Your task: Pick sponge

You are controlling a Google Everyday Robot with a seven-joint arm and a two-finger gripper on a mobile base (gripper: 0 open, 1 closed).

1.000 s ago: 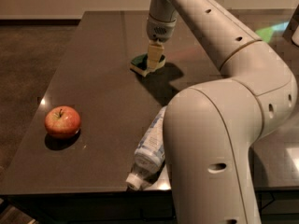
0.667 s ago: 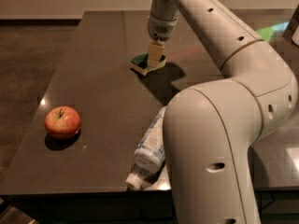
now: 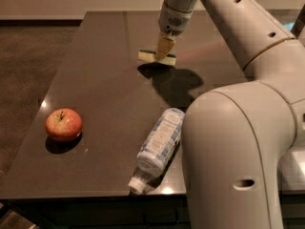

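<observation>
The sponge has a pale yellow foam layer with a dark green side. It hangs level a little above the dark table at the far middle, with its shadow on the tabletop just below. My gripper comes down from above, and its yellowish fingers are shut on the sponge's right half.
A red apple sits near the table's front left. A clear plastic bottle lies on its side near the front edge, cap toward me. My arm's large white base link fills the right foreground. The table's left edge drops to the floor.
The sponge was on the table, tilted under the gripper. It is now lifted a little, level, with its shadow apart from it.
</observation>
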